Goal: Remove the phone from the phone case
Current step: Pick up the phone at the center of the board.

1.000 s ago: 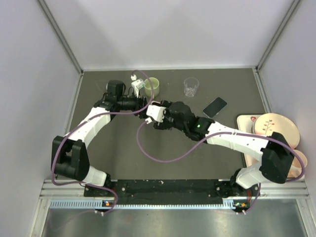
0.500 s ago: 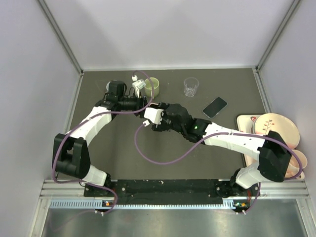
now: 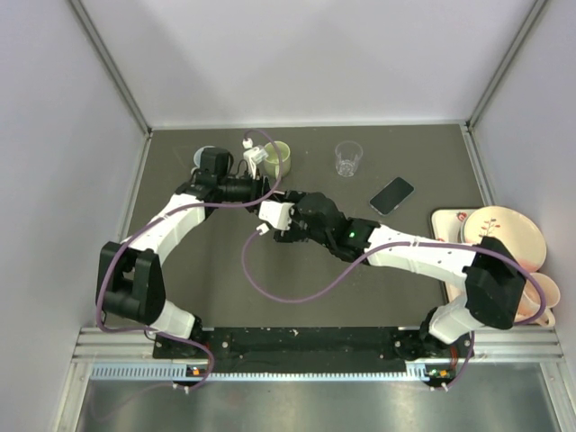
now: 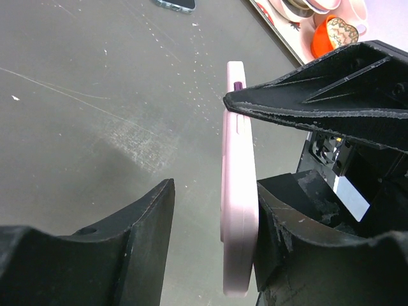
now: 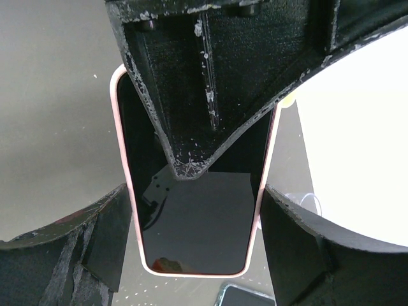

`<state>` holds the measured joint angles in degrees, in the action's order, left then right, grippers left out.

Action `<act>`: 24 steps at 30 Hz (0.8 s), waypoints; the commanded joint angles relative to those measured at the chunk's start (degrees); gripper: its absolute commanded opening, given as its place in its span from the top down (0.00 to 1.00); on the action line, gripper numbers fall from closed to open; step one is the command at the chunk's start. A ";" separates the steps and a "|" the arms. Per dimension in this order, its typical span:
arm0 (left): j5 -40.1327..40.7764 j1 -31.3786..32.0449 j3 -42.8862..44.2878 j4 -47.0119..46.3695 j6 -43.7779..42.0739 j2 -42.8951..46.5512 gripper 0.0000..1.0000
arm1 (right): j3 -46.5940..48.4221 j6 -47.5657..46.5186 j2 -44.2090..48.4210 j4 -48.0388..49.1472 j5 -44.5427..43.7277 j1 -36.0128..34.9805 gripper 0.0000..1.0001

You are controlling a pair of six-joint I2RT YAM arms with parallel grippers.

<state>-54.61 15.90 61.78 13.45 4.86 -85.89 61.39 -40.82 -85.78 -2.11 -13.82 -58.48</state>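
The phone [image 5: 197, 223], black screen facing the right wrist camera, sits in a pink case [image 4: 239, 191] and is held upright above the table. My right gripper [image 5: 194, 242] is shut on the case's two long edges. My left gripper [image 4: 213, 242] is open around the case. Its right finger [image 4: 280, 223] lies against the screen side, and a wide gap separates the case's back from the left finger [image 4: 137, 236]. In the top view both grippers, left [image 3: 261, 191] and right [image 3: 281, 205], meet at the table's centre left, and the phone is hidden between them.
A second phone [image 3: 391, 194] lies flat at the right. A green cup [image 3: 276, 157] and a clear glass [image 3: 348, 157] stand at the back. A tray with plates [image 3: 499, 236] and an orange cup [image 4: 331, 35] sits at the right edge.
Both grippers have barely moved, with the phone between them. The right arm has shifted only slightly. The left gripper has partly closed; the right grip looks the same.
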 commanded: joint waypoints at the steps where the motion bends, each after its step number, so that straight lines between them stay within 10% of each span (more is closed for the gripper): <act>1: -0.85 0.45 0.36 -2.03 -0.12 -0.77 0.47 | 0.84 -0.93 0.44 6.50 -2.26 -0.85 1.00; 24: 0.20 0.89 -0.25 -1.94 -0.82 -1.83 0.52 | -0.13 -1.90 -0.18 9.84 -4.72 -0.94 1.00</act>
<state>-54.37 16.64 61.78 13.15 4.78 -87.68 60.36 -42.00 -86.87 0.86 -16.51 -58.76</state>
